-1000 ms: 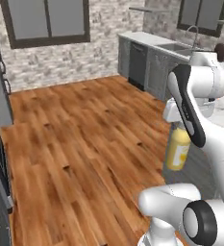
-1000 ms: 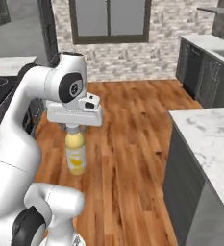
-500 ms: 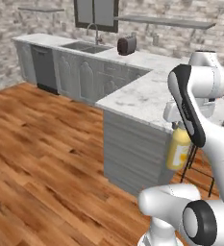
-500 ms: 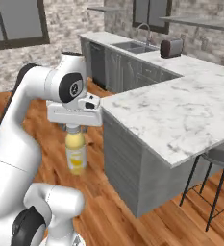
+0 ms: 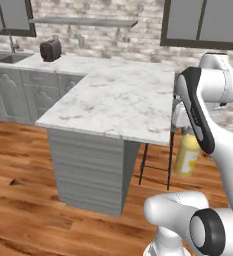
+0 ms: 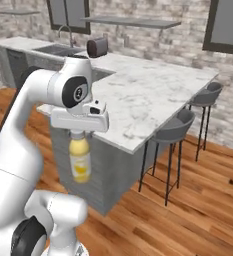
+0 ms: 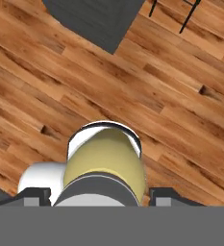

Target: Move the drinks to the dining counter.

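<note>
Nearer dining counter [image 5: 113,102], one bottle [image 6: 80,161] held

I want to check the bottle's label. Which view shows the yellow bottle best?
The right base view: the yellow bottle hangs upright, its whole side and label visible. The left base view shows it partly behind the arm; the hand view looks straight down its shoulder.

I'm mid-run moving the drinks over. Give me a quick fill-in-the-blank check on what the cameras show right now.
1. The gripper is shut on the yellow ____.
2. The bottle hangs over the wooden ____, not yet above the dining counter.
3. Bar ____ stand along the counter's far side.
4. A dark ____ sits on the worktop near the sink.

Missing words: bottle; floor; stools; toaster
</note>
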Controlling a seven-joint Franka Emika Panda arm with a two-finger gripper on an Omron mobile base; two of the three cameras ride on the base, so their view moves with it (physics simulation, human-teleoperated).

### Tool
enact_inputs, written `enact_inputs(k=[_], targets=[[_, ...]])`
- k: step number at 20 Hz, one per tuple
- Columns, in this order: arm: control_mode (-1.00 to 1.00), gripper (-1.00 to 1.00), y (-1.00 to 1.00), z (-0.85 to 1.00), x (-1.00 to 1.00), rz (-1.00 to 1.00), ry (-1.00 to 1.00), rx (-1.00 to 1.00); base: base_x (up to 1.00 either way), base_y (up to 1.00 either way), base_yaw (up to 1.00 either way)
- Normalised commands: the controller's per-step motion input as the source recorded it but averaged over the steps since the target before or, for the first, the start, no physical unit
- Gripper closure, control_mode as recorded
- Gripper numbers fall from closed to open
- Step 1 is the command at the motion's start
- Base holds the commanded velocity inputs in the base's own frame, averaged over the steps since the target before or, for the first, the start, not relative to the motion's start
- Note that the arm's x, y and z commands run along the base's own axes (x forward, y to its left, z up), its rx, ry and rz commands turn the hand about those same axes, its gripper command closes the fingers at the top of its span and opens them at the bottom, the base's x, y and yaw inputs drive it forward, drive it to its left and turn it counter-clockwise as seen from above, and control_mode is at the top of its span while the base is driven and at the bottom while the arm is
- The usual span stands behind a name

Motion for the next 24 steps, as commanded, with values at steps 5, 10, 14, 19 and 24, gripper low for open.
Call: enact_inputs(k=[5, 10, 14, 19, 24], targets=[[1.0, 1.0, 0.0, 0.0, 0.0, 0.0, 0.0, 0.0, 0.56, 0.49, -0.38], [1.0, 1.0, 0.0, 0.0, 0.0, 0.0, 0.0, 0.0, 0.53, 0.75, -0.26], [1.0, 1.0, 0.0, 0.0, 0.0, 0.0, 0.0, 0.0, 0.65, 0.79, -0.29], [1.0, 1.0, 0.0, 0.0, 0.0, 0.0, 0.0, 0.0, 0.67, 0.48, -0.33], [1.0, 1.0, 0.0, 0.0, 0.0, 0.0, 0.0, 0.0, 0.58, 0.44, -0.33]])
